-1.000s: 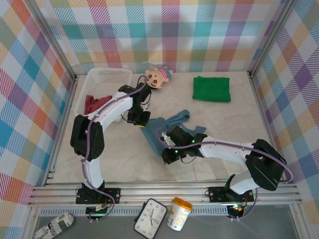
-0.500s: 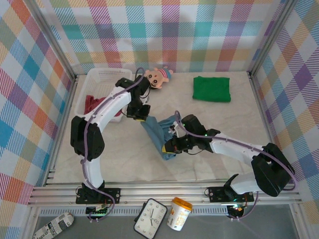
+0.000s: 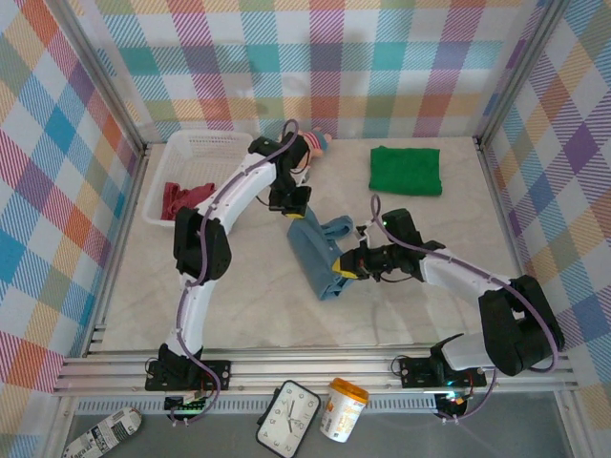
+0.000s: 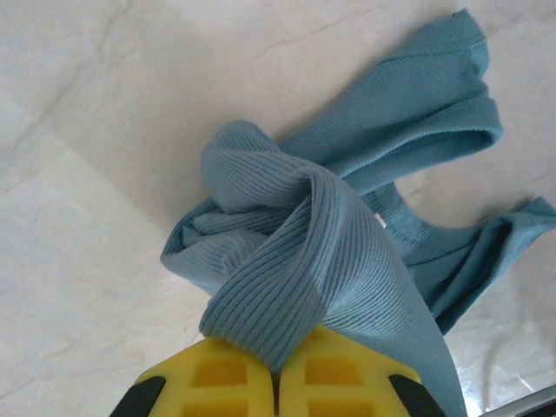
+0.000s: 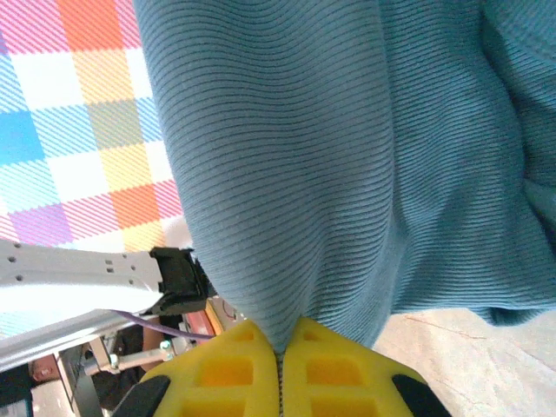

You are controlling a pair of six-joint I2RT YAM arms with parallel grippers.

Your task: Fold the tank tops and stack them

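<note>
White mesh basket [image 3: 196, 151] at back left holds the dark red top [image 3: 183, 196]. Folded green top [image 3: 406, 170] lies back right. Mid-table, the blue-grey top [image 3: 320, 253] stretches between left gripper [image 3: 294, 208] and right gripper [image 3: 346, 267], each clamped on it. Doll [image 3: 313, 143] sits half hidden behind the left arm. Pale marbled table [image 3: 239, 296], plaid walls [image 3: 334, 57].
</note>
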